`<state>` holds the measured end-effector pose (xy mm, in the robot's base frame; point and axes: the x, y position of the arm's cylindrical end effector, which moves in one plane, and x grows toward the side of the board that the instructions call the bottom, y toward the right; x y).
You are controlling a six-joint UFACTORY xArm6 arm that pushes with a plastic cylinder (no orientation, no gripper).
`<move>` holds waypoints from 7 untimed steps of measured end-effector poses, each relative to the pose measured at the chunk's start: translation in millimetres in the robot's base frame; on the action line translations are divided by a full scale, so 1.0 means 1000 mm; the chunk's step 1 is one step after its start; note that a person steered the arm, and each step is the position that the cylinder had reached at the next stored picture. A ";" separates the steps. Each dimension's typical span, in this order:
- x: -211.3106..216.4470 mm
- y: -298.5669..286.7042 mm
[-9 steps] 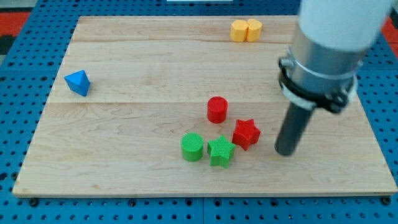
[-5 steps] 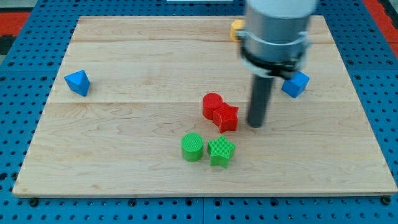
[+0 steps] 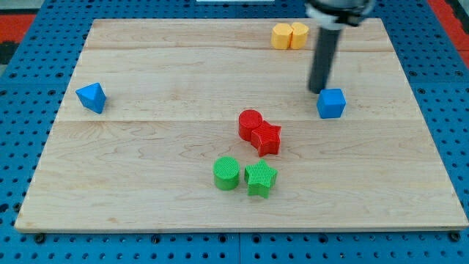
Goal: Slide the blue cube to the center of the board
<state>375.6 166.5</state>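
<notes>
Claw, my tip, sits just above-left of blue cube.

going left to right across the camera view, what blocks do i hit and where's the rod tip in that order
blue triangular block → green cylinder → red cylinder → green star → red star → yellow blocks → my tip → blue cube, just right of and below the tip.

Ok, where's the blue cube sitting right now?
The blue cube sits right of the board's centre in the camera view, up and to the right of the red star, with my tip just off its upper-left corner.
</notes>
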 end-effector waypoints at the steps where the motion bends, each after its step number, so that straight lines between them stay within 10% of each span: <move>1: 0.012 0.083; 3: 0.019 -0.067; 5: 0.044 0.011; 7: 0.055 -0.141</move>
